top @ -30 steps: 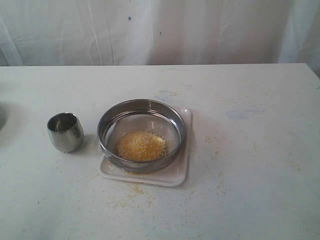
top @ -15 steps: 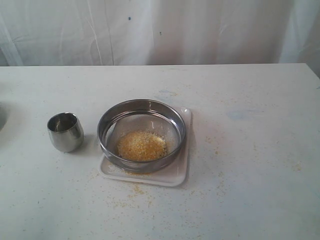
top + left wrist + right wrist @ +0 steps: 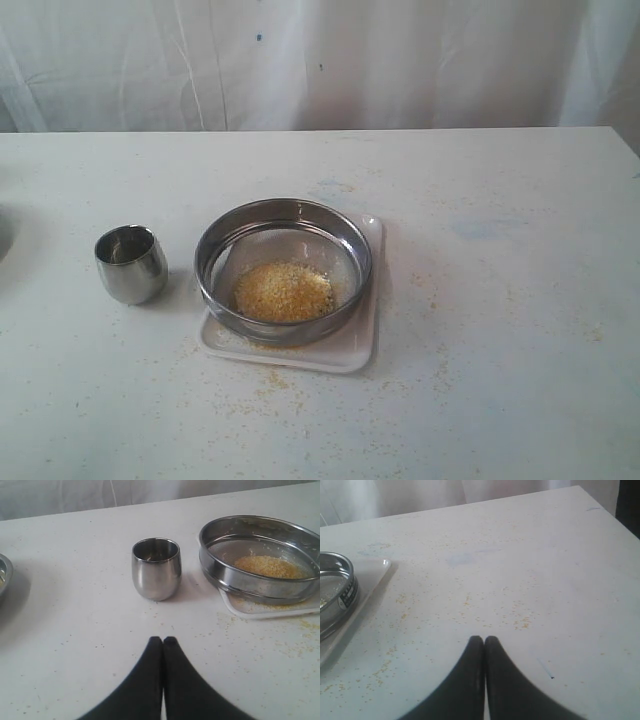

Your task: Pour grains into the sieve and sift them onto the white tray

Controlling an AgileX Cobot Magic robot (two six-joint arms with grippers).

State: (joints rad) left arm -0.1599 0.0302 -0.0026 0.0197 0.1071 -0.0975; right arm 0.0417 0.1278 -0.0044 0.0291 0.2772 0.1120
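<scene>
Both grippers are pinched shut, holding nothing: left gripper (image 3: 163, 641) hangs over bare table (image 3: 500, 300) near the steel cup (image 3: 156, 569), right gripper (image 3: 484, 639) well off to the far side of the white tray (image 3: 355, 345)

Grains (image 3: 283, 291) are heaped in the sieve (image 3: 283, 208), which rests on the tray, off-centre toward the cup

Pour looks done, so I'd say sifting is next. Grip the sieve by its rim, lift it barely clear, keep it level and use short shakes inside the tray outline, as stray grains already litter the table

Sieve lies flat, mouth up; it's round, so no long axis. Tray is square, slightly skewed to the table edge
</scene>
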